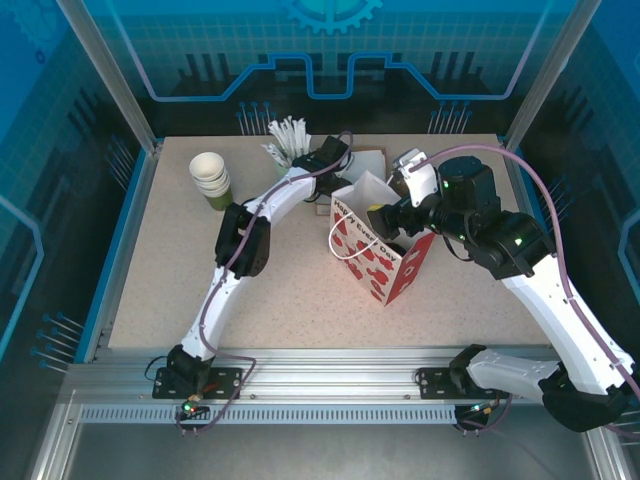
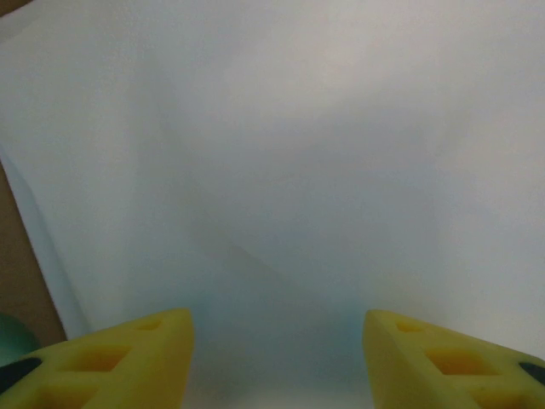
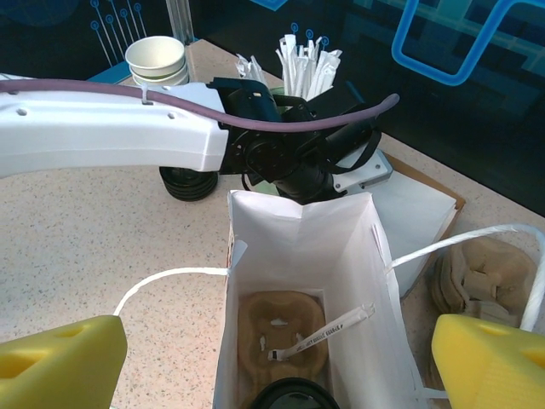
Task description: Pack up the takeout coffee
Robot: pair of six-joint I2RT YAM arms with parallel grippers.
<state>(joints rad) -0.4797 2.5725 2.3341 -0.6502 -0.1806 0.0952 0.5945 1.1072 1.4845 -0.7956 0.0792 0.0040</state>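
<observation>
Centrally on the speckled counter (image 1: pixel 300 290): one white paper bag (image 1: pixel 385 268) printed with red hearts, upright, mouth open, white cord handles falling to either side. Contents, seen from the right wrist: takeout coffee (image 3: pixel 289 394), only its round black lid showing, low in the bag at the near end; a brown pulp cup carrier (image 3: pixel 255 315) on the bag floor beyond it; a white wrapped stick (image 3: pixel 336 325) lying aslant over the carrier. Right fingers (image 3: pixel 60 362): yellow, spread wide, nothing between them, poised above the bag mouth, one to each side. Left fingers (image 2: pixel 128 362): yellow, apart, nothing clamped, facing a plain white paper surface close up; the left arm (image 1: pixel 290 190) reaches past the bag to the flat white paper behind it. Far left of counter: stack of lidless cups (image 1: pixel 210 175). Behind the left arm: cup of white wrapped sticks (image 1: pixel 290 140). Right of the bag, from the right wrist: second brown pulp carrier (image 3: pixel 477 273); flat white paper (image 3: pixel 421 213) on a brown board.
</observation>
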